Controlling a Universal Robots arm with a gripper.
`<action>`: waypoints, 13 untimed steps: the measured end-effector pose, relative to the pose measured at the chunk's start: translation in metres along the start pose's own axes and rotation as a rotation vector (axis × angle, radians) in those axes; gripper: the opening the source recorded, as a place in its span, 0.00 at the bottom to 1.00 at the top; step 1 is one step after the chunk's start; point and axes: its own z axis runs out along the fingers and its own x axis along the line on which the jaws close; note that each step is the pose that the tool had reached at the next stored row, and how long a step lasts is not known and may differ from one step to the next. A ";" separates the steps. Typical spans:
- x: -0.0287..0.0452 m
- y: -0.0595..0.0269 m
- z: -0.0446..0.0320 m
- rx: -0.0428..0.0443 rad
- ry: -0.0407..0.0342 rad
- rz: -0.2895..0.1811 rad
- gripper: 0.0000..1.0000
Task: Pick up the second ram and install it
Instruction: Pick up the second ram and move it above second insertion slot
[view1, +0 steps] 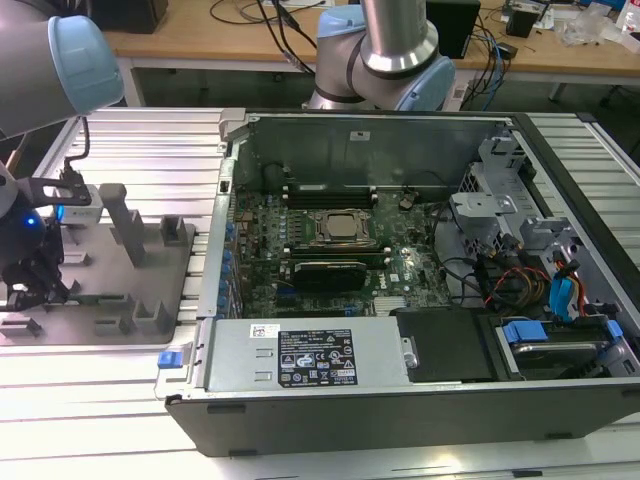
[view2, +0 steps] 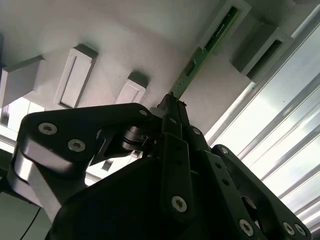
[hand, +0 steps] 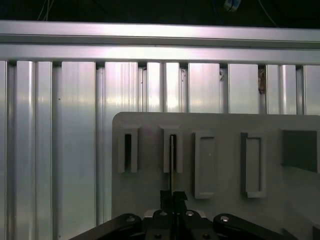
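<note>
The second ram (view2: 210, 42) is a thin green board standing on edge in a slot of the grey holder tray (view2: 125, 40). In the first wrist view it shows edge-on as a dark line (hand: 172, 160) running from a tray (hand: 220, 125) slot to my fingers. My gripper (view2: 172, 107) (hand: 173, 196) is shut on the near end of the stick, with both black fingers pressed against it. In the exterior view my gripper (view1: 25, 285) hangs over the tray (view1: 130, 300) at the far left.
The open computer case (view1: 400, 400) lies to the exterior view's right of the tray, with its motherboard and CPU socket (view1: 340, 228) exposed. Upright grey posts (view1: 125, 220) rise from the tray. Ribbed aluminium table (hand: 60, 150) surrounds everything. A second robot arm's base (view1: 390, 60) stands behind the case.
</note>
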 end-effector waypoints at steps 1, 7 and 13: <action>-0.0001 0.0001 -0.0016 -0.0003 0.0001 0.000 0.09; -0.0001 0.0001 -0.0026 -0.0002 0.0000 0.000 0.09; -0.0007 0.0004 -0.0121 -0.0002 0.0001 0.000 0.09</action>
